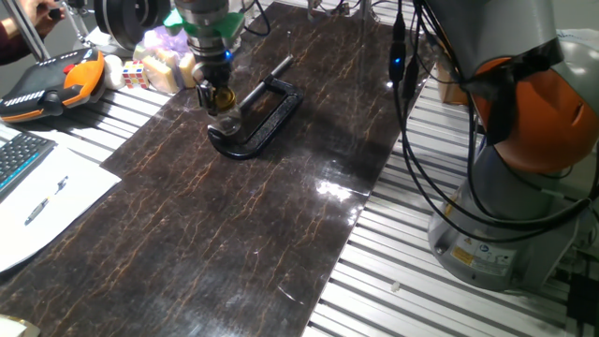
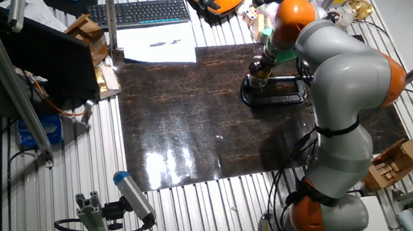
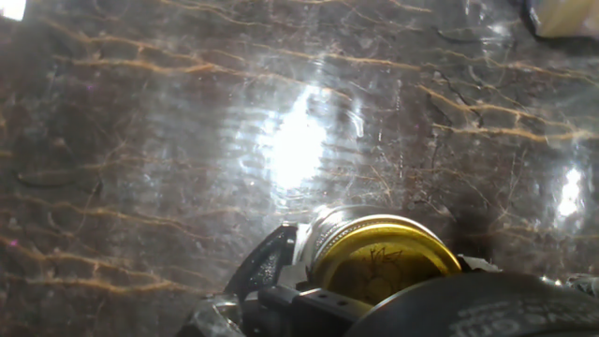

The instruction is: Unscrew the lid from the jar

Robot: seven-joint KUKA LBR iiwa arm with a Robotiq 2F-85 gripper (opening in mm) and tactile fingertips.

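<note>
The gold-yellow lid [image 1: 223,96] sits on top of the small clear jar [image 1: 227,123]. The jar is clamped upright in the jaws of a black C-clamp [image 1: 269,114] lying on the dark marble tabletop [image 1: 234,225]. My gripper [image 1: 217,95] comes straight down over the jar, with its fingers shut on the lid's rim. In the hand view the lid [image 3: 384,269] fills the bottom centre, with the jar's shiny neck [image 3: 335,229] just under it and my gripper's fingers beside it. In the other fixed view my gripper [image 2: 260,73] stands over the clamp [image 2: 276,99].
Foam blocks and a Rubik's cube lie just behind the clamp at the table's far edge. An orange teach pendant [image 1: 51,84], a keyboard [image 1: 19,154] and a paper sheet [image 1: 42,201] lie left. The arm's base [image 1: 524,178] and hanging cables [image 1: 412,122] stand right.
</note>
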